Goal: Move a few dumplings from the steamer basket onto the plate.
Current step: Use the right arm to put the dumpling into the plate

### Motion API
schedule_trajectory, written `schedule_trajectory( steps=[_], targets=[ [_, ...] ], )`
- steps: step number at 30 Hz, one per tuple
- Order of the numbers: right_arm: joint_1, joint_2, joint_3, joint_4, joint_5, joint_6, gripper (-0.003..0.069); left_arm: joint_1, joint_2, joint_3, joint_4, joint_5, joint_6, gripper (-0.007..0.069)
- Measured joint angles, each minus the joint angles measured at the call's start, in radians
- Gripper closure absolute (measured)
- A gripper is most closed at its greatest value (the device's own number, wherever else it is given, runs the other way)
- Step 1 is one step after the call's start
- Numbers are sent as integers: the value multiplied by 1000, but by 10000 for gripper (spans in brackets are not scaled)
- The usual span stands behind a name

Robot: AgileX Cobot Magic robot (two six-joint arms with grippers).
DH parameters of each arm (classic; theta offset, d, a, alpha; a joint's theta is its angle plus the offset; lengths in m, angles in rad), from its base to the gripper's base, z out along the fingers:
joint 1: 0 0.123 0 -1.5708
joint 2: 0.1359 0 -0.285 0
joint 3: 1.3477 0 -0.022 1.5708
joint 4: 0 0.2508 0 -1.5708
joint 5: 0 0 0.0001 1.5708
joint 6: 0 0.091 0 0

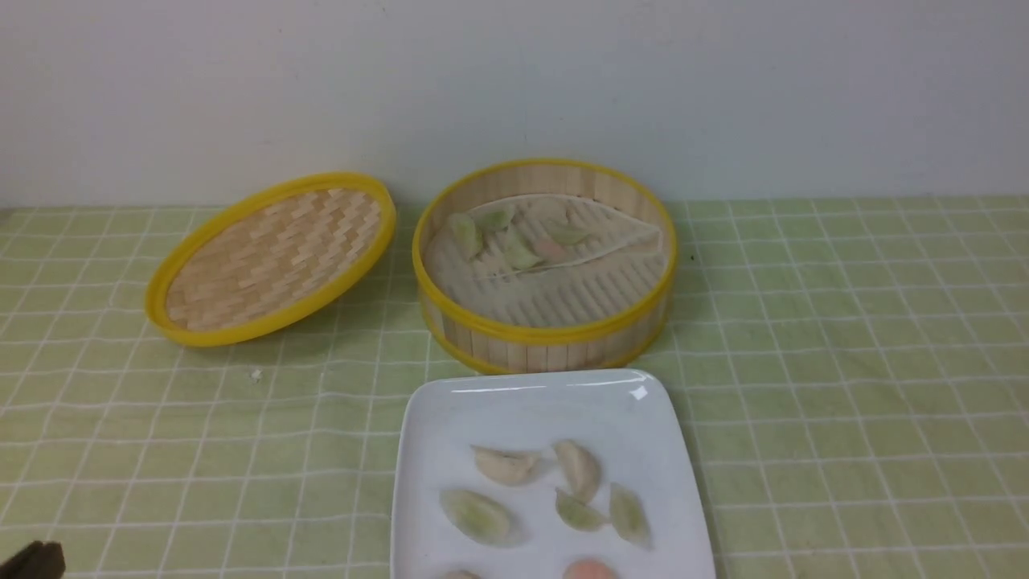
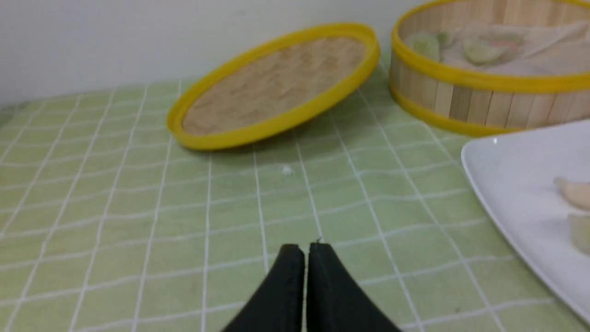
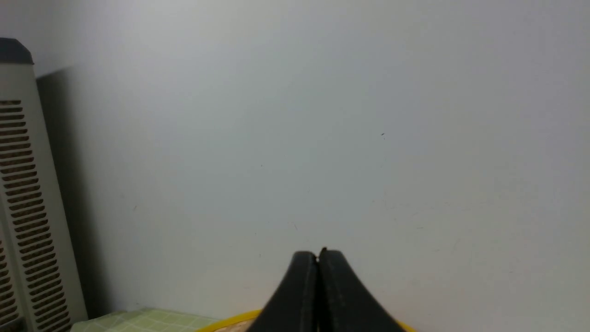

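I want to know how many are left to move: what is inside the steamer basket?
Inside the steamer basket: a white liner with several pale green dumplings and a pinkish one on it, over a slatted floor. The liner's folds may cover more; an exact count is unclear.

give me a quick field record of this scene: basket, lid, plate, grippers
steamer basket: upright, open, several dumplings on its white liner
lid: off, tilted, left of the basket
plate: in front of the basket, at least seven dumplings on it
left gripper: shut, empty, low over the green checked cloth
right gripper: shut, empty, facing the wall
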Motion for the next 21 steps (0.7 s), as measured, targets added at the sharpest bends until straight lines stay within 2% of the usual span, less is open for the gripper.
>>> schedule_trajectory(
  steps=[3,21],
  targets=[
    [0,0,0,0,0,0,673,1,-21,60,1,3,0,631],
    [0,0,0,-3,0,0,673,1,-22,61,2,6,0,631]
  ],
)
